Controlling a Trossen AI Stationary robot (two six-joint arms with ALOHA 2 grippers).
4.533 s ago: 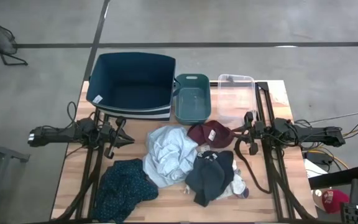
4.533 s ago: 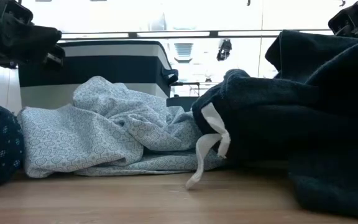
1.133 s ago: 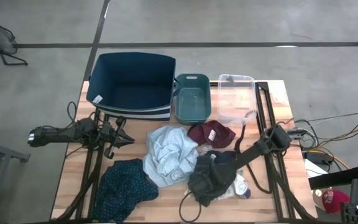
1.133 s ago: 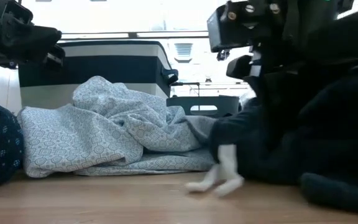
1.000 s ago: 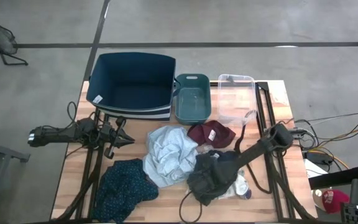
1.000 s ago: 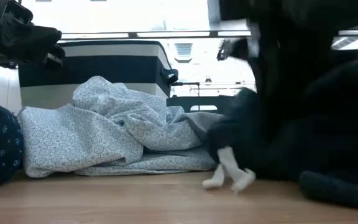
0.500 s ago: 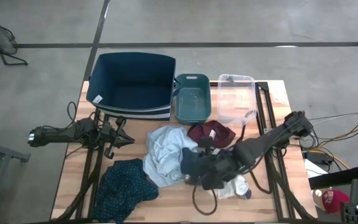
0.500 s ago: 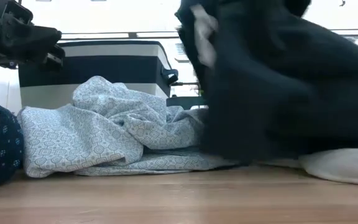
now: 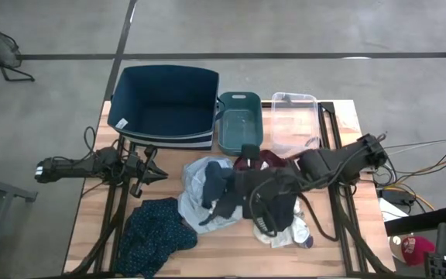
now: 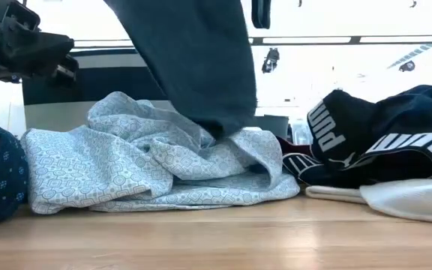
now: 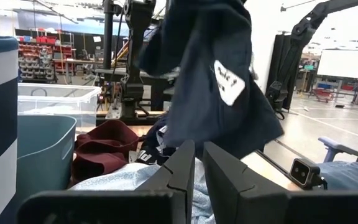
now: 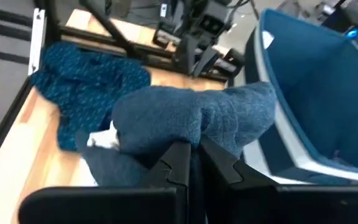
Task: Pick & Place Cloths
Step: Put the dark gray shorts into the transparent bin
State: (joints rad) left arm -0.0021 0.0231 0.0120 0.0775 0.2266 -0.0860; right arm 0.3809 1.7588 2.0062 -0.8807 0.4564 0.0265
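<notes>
In the centre of the high view we see the right gripper (image 9: 238, 186) with its fingers (image 12: 178, 163) closed on the dark navy cloth (image 9: 221, 192); the wrist view shows the two fingers pinched together with the blue-grey fleecy fabric bunched directly in front of them; the cloth hangs off the surface, its lower edge draping onto the pale blue-grey cloth (image 9: 200, 190) in the low view. A second dark garment (image 9: 273, 208) lies just right of the lifted one, over a white cloth (image 9: 293, 232) at the lower centre-right; the maroon cloth (image 9: 273, 161) sits just above it, partly under the right arm. The dark teal patterned cloth (image 9: 155, 236) lies at the lower left of the surface (image 9: 91, 225), well apart from the fingers. The left gripper (image 9: 152, 173) waits at centre left, fingers nearly together around a narrow gap, holding nothing. The big blue bin (image 9: 165, 105), teal bin (image 9: 240, 122) and clear bin (image 9: 293, 124) line the top edge.
</notes>
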